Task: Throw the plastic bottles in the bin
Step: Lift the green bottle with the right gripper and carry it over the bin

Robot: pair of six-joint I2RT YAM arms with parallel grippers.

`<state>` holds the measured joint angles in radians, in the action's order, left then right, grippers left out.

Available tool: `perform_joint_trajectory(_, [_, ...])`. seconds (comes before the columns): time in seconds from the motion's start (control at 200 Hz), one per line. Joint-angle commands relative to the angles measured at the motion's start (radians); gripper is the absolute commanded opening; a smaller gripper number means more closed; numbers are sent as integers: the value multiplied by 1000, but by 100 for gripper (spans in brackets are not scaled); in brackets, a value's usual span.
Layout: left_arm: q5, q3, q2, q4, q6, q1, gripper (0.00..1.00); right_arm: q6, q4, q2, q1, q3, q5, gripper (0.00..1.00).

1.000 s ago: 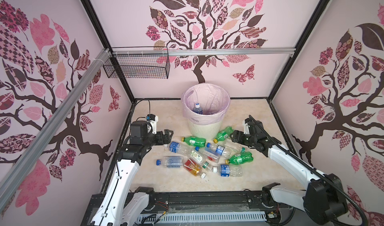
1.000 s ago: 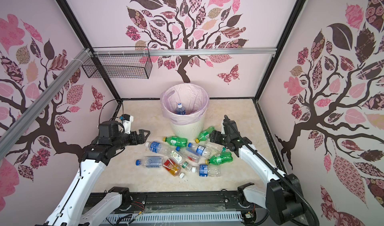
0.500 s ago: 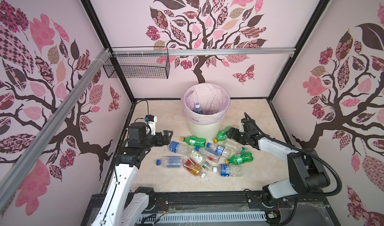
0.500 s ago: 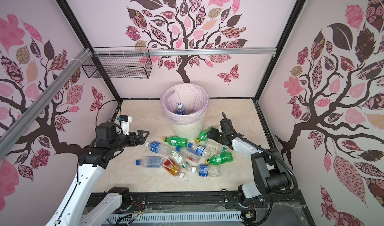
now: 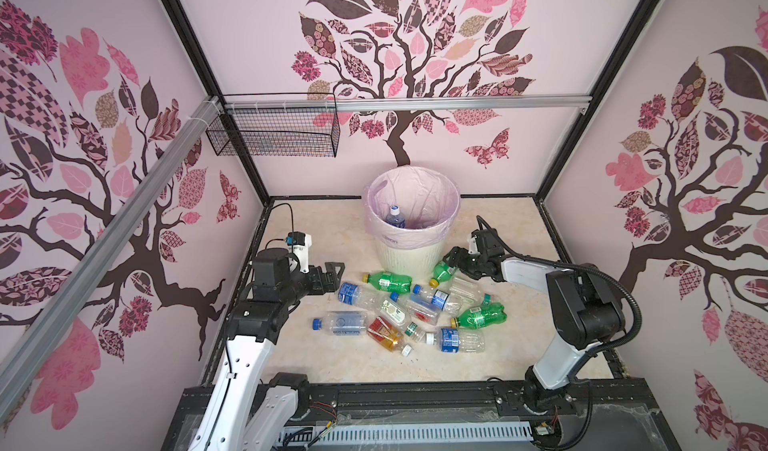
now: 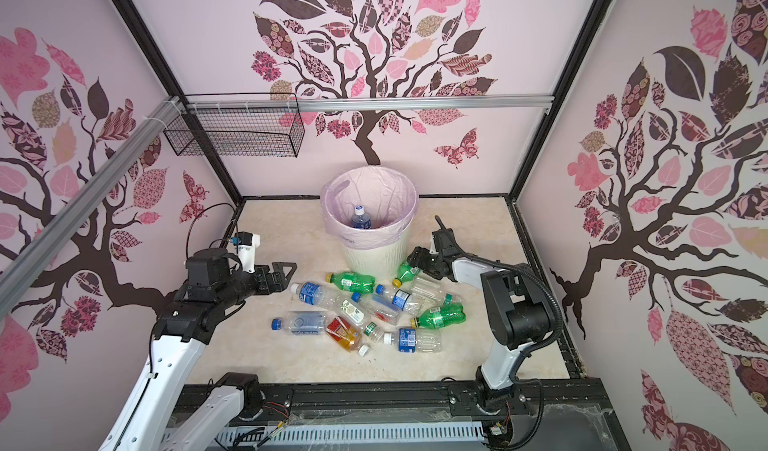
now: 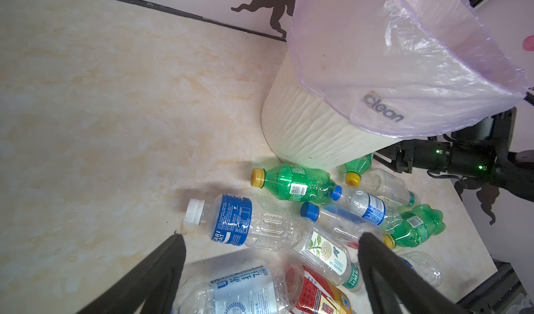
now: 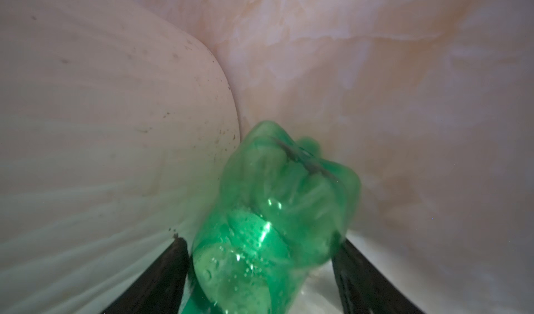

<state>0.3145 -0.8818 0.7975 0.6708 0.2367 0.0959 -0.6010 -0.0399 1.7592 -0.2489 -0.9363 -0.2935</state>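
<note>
Closer to the bin's foot than a second back: right fingers (image 5: 454,258), with that arm's elbow swung up and forward. Left arm about where it was.

Top views. Cream ribbed bin (image 5: 409,258) with pink liner (image 5: 415,195) at back centre of table (image 5: 332,228); white-capped bottle (image 5: 395,217) inside. In both top views, right fingers (image 6: 417,255) low at the bin's right foot, set round the base end of green bottle (image 5: 441,271) (image 6: 404,273), yellow cap pointing frontward. Bottle lying on table just beside bin wall; touching or not, cannot tell. Left fingers (image 5: 336,267) spread wide, empty, just left of the heap, nearest blue-label bottle (image 5: 353,295). Heap in front of bin: two more green, several clear with blue caps, amber bottle (image 5: 384,332) with red label.

Left wrist. Fingers (image 7: 161,272) wide apart, gripping nothing. Blue-label bottle (image 7: 231,224), white cap, on table beyond the tips. Second green bottle (image 7: 291,182) against the bin's base (image 7: 303,130). Gripped green bottle (image 7: 359,165) half hidden behind bin.

Right wrist. Green bottle (image 8: 274,211) filling the gap, both fingers (image 8: 164,275) against its sides: grasped. Down beside bin wall (image 8: 101,124), table (image 8: 375,81) beyond. Some blur.
</note>
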Motion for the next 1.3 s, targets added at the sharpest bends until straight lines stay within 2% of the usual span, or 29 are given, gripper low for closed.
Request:
perform_joint_trajectory(0.0, [-15,30,-12,-5,18,-5,97,24,26,58,6,-36,10,76])
perform_joint_trajectory(0.17, [-26,17,5,0,18,-4,97,96,93,111,31,-91,48,67])
perform_joint_trajectory(0.485, [-55,14,12,-3,39,-5,97,122,72,124,161,-87,-19,57])
perform_joint_trajectory(0.6, [-73,24,9,-8,39,-4,97,145,79,70,168,-107,-81,52])
perform_joint_trajectory(0.805, [-79,37,36,-44,57,-4,97,155,131,-65,168,-177,-95,51])
perform_joint_trajectory(1.041, [-122,20,139,-109,64,-5,97,153,216,-174,168,-233,52,50])
perform_joint_trajectory(1.296, [-146,8,174,-121,50,-4,97,216,293,-315,168,-220,77,51])
